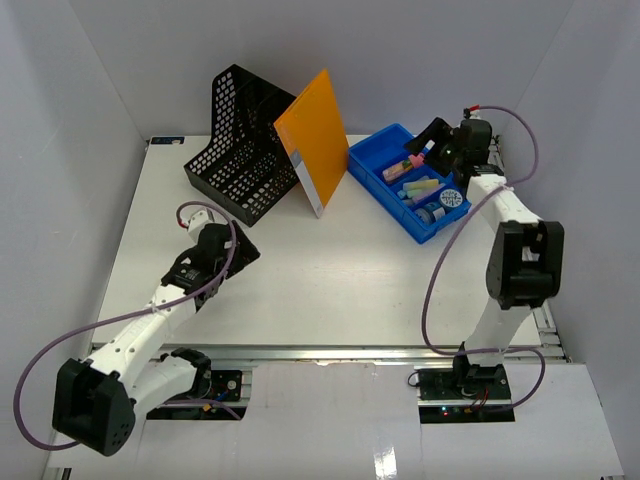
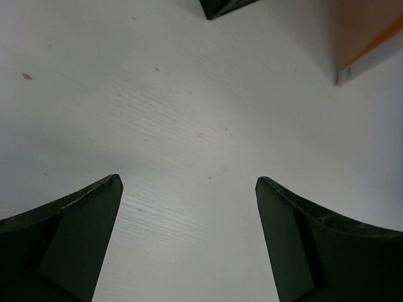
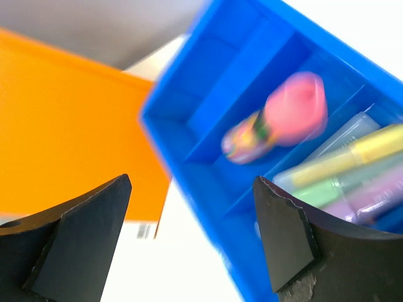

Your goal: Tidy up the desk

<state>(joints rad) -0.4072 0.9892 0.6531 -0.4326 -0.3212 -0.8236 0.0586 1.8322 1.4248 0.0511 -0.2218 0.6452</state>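
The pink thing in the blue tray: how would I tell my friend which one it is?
Find the blue compartment tray at the far right of the white desk, beside the orange folder. One stubby pink-capped marker lies alone in a compartment. The yellow, green and purple highlighters next door are slimmer and lie together.
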